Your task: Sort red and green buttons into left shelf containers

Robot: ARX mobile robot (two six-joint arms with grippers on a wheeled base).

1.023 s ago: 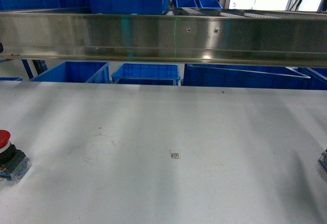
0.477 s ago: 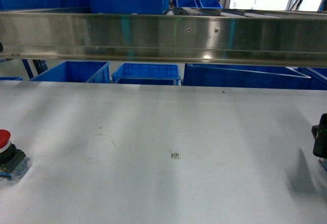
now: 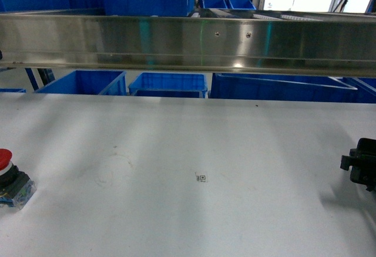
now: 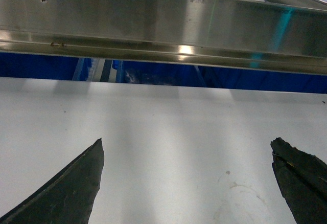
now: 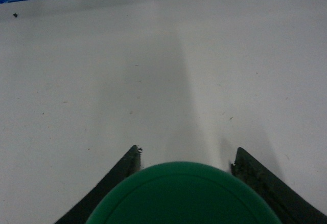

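Gripping green button (image 5: 181,193), right tool (image 5: 186,160) hovers.

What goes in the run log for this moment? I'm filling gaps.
right gripper: shut on green button | left gripper: open, empty | red button: on table, left edge

Tabletop (image 3: 200,145): wide bare centre; steel rail (image 3: 188,40) overhangs far edge; red button (image 3: 10,178) at left edge.

An industrial workshop or warehouse is shown. A white worktable (image 3: 200,145) is fronted by a steel rail (image 3: 188,43), with blue bins (image 3: 167,84) shelved behind.
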